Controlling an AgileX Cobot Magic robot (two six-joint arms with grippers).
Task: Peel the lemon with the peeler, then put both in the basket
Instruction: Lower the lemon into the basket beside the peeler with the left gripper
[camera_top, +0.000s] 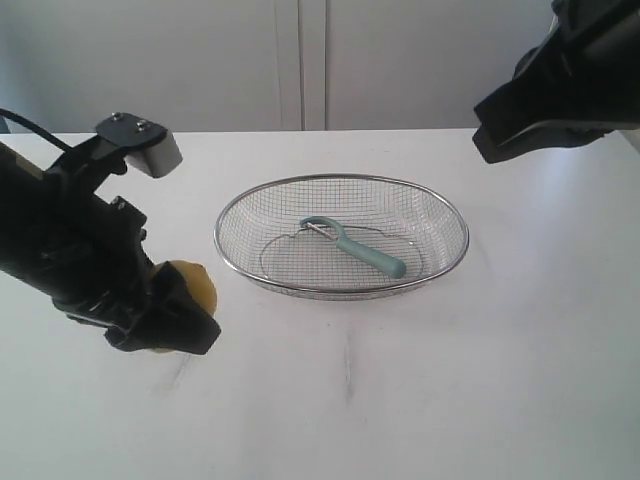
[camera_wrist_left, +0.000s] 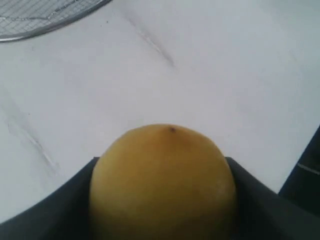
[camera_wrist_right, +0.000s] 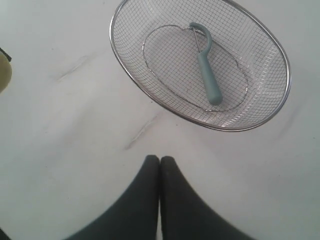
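The yellow lemon sits between the black fingers of my left gripper, which is shut on it well above the table, left of the basket; it also shows as the lemon in the exterior view. The teal peeler lies inside the wire-mesh basket, head toward the left; from the right wrist the peeler and basket are both in sight. My right gripper is shut with nothing in it, raised high at the back right.
The white table carries faint grey streaks in front of the basket. A pale wall with cabinet seams stands behind the table. The basket's rim shows at the edge of the left wrist view.
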